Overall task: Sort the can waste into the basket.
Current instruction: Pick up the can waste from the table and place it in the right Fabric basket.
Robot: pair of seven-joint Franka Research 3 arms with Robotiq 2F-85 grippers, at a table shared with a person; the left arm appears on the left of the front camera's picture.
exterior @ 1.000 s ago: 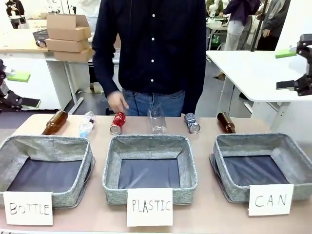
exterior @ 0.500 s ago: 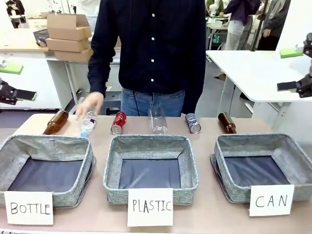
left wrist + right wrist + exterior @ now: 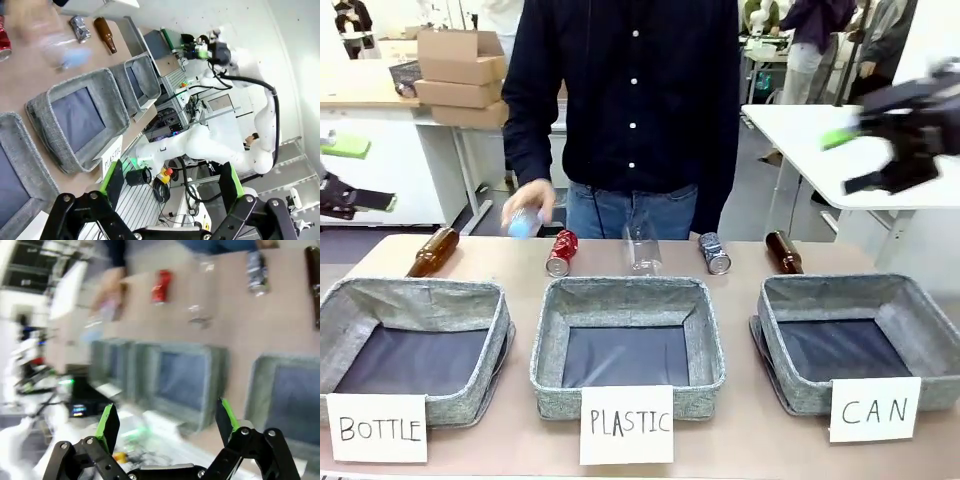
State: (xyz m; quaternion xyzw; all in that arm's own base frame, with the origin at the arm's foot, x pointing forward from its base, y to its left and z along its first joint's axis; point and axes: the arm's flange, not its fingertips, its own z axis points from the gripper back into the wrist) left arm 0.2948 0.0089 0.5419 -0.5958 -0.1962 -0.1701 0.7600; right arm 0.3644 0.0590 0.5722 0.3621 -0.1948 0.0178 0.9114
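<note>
Front view: dark can (image 3: 713, 253) (lying) near basket (image 3: 840, 284).

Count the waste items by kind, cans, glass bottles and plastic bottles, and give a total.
Drink cans: 2, red can and dark can
Brown glass bottles: 2
Clear plastic bottles: 2, one in the person's hand
Total: 6
</note>
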